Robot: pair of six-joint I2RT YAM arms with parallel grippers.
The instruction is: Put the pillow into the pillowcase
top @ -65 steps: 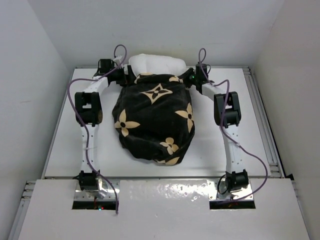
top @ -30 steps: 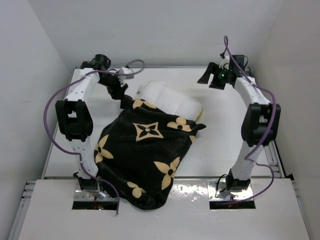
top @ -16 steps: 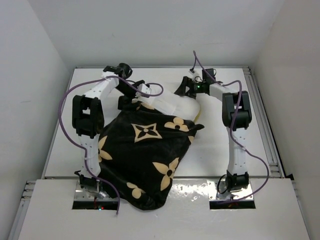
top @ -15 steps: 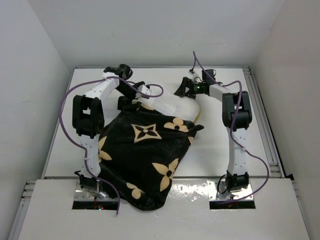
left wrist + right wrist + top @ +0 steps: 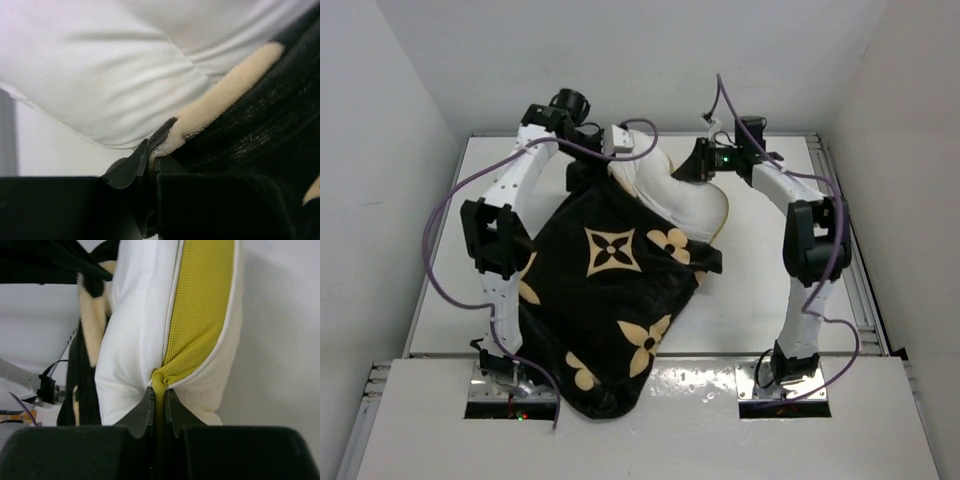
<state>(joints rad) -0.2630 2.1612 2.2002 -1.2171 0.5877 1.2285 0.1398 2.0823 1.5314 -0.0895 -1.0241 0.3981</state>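
The cream-white pillow [image 5: 675, 195] sticks out of the far end of the black flower-printed pillowcase [image 5: 610, 290], which drapes toward the near edge. My left gripper [image 5: 603, 160] is shut on the pillowcase's edge at the far left; its wrist view shows black fabric with a tan patch [image 5: 220, 95] pinched against the white pillow [image 5: 110, 75]. My right gripper [image 5: 698, 168] is shut on the pillow's yellow side band [image 5: 200, 305] at the far right end, the mesh bunched between the jaws [image 5: 159, 397]. Most of the pillow is hidden inside the case.
White table [image 5: 770, 290] with a raised rim; white walls close on three sides. A white panel [image 5: 720, 410] covers the near edge, and the pillowcase's near end [image 5: 595, 395] hangs over it. Purple cables loop off both arms.
Both grippers have gone from open to shut, left on the pillowcase edge, right on the pillow's band. The pillow's far end has lifted and the case has stretched toward the far left.
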